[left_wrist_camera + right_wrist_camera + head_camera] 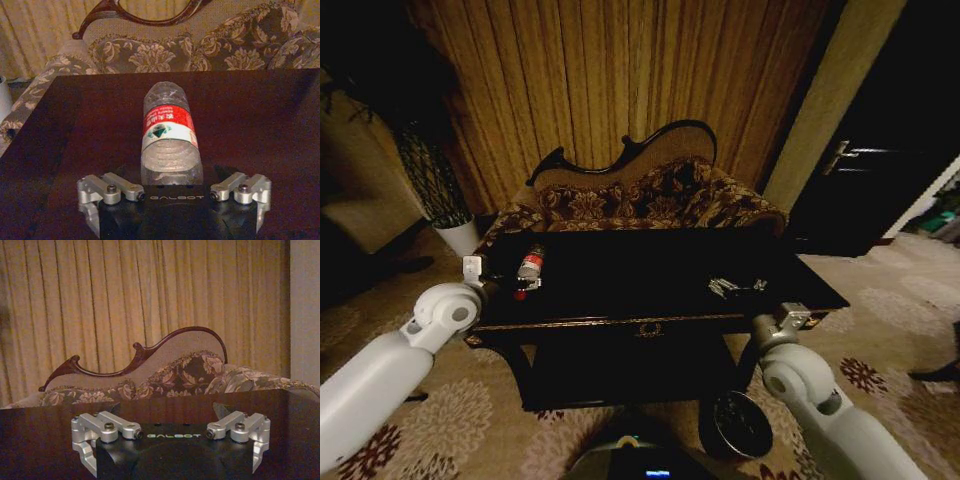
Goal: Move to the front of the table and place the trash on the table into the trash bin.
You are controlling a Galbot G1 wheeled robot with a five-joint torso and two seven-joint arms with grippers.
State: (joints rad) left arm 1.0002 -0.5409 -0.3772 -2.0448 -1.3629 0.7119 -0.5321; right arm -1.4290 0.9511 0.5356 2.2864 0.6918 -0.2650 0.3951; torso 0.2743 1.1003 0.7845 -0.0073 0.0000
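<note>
The trash, a clear plastic bottle (169, 131) with a red and white label, lies on the glossy black table (650, 265) near its left end, seen in the head view as the bottle (529, 266). My left gripper (175, 197) is open just above the tabletop, and the bottle's neck end lies between its spread fingers (107, 189). My right gripper (170, 440) is open at the table's right front edge, holding nothing. The dark round trash bin (735, 425) stands on the carpet below it.
A patterned carved sofa (640, 195) stands right behind the table, before tan curtains. A white plant pot (460, 237) sits at the far left. A dark door (880, 170) is at the right. Patterned carpet (880, 300) lies open to the right of the table.
</note>
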